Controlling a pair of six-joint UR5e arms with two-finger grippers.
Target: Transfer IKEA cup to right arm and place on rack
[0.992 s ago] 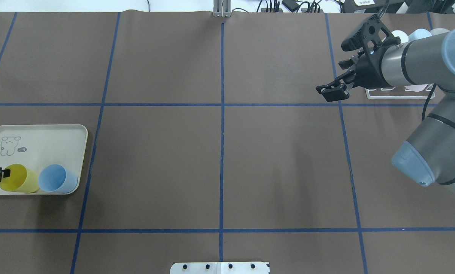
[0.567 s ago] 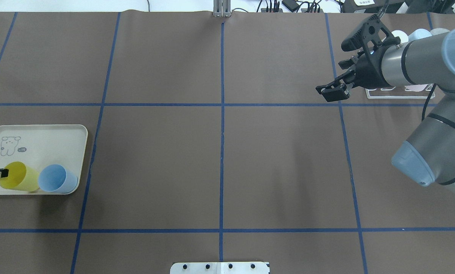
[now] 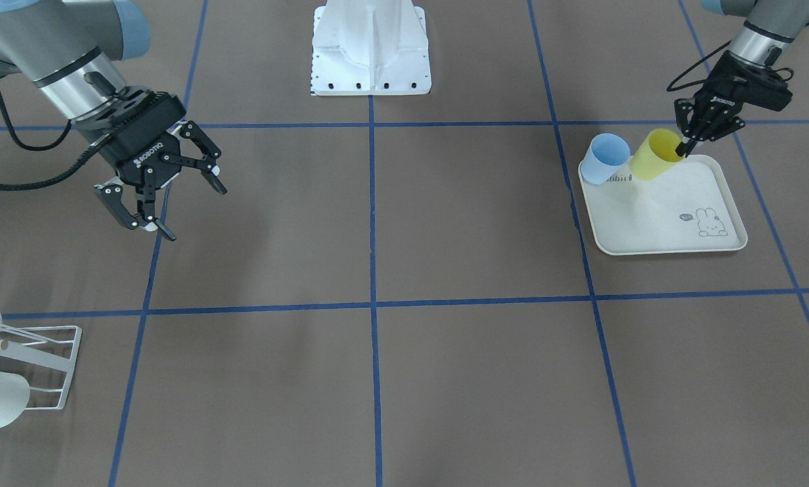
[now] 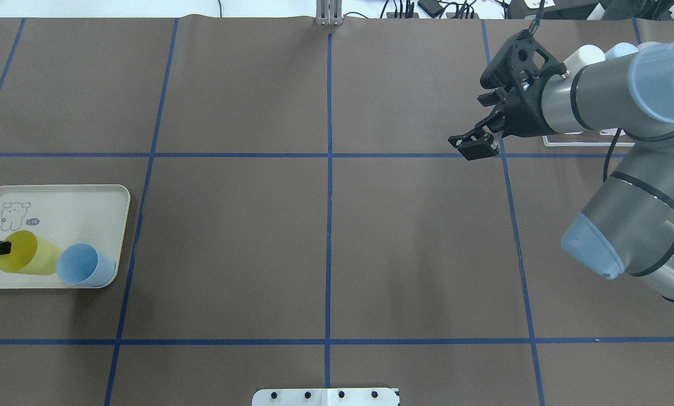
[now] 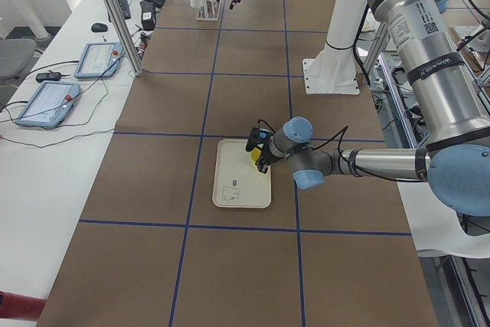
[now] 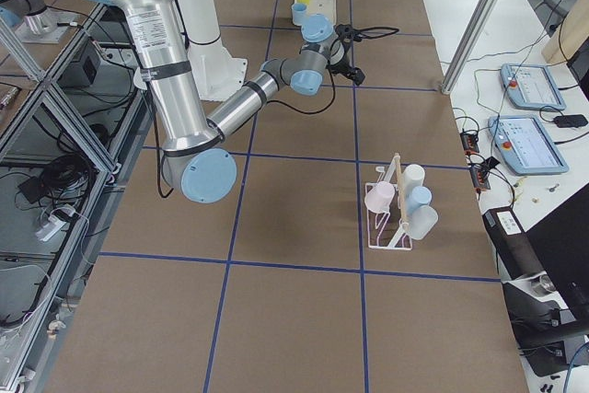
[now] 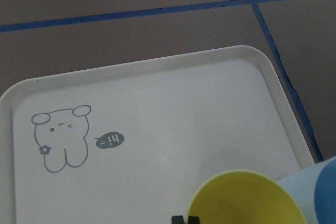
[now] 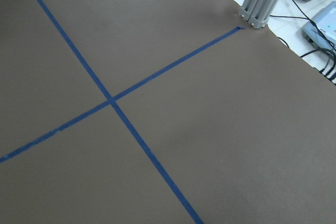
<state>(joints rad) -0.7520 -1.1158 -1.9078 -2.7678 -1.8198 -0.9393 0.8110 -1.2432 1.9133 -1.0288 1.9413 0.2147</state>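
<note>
Left hand pinches yellow cup by its rim — cup tilted over tray, raised since earlier. Right hand spread empty above counter — shifted toward centre.

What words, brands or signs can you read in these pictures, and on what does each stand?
"ROBOTIQ": black body of the right gripper.
"ROBOTIQ": black body of the left gripper, smaller.
"hi~": dark speech bubble on the tray, upside down in the left wrist view.
Partly hidden: tray print beside the yellow cup, ending "bbit".
Too blurred: label on the left arm, exterior left view.
</note>
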